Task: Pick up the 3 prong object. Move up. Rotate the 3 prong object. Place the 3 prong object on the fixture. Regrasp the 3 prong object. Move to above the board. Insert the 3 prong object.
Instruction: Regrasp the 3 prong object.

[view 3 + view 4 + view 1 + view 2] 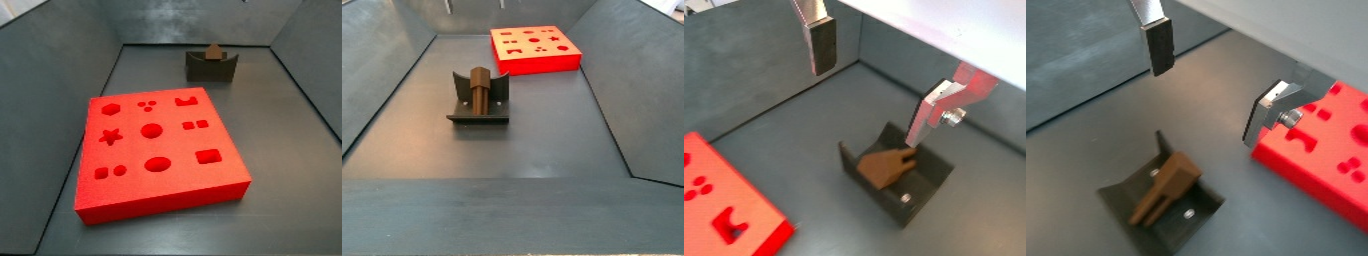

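The gripper [871, 90] is spread wide, nothing held, well above the floor; only faint finger tips are seen at the top edge of a side view. The 3 prong object [889, 168] is seated in the fixture [922, 192], near the bin's back wall, well apart from the board [160, 150]. In both wrist views the piece lies below and between the fingers [1160, 45]. Its long axis is leaned along the bracket. Regrasp judged next: sideways move needed.

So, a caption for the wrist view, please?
Open gripper above the brown piece resting in the fixture, beside the red board.
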Controlling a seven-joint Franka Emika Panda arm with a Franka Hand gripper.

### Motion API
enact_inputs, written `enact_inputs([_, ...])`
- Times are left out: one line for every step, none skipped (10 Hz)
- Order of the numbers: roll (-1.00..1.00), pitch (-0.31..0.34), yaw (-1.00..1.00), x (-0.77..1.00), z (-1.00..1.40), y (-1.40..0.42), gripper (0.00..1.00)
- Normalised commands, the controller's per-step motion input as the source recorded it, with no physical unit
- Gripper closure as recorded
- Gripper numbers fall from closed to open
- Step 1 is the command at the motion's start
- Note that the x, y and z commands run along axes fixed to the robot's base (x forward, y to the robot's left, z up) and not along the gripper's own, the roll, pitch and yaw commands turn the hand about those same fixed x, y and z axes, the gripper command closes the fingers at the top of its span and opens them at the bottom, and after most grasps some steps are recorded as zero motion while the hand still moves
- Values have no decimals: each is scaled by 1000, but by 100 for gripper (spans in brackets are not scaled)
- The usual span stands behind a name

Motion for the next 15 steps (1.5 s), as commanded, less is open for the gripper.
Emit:
enact_inputs([1000, 3, 12, -11, 10, -19, 0])
enact_inputs([1000, 6, 13, -6, 13, -19, 0])
enact_inputs([1000, 13, 16, 15, -1, -22, 0])
enact_inputs([1000, 17, 18, 25, -9, -25, 0])
enact_inputs([1000, 28, 22, 44, -19, -26, 0])
enact_inputs([1000, 41, 26, 59, -22, -30, 0])
enact_inputs([1000, 54, 31, 69, -23, -31, 0])
enact_inputs([1000, 70, 38, 80, -27, -33, 0])
enact_inputs([1000, 90, 46, 92, -28, -35, 0])
enact_inputs([1000, 121, 63, 104, -21, -42, 0])
enact_inputs([1000, 149, 81, 113, -25, -44, 0])
enact_inputs([1000, 189, 119, 129, -29, -47, 0])
enact_inputs([937, 207, 153, 139, -30, -49, 0])
enact_inputs([766, 194, 175, 154, -31, -53, 0])
enact_inputs([596, 175, 200, 166, -30, -54, 0])
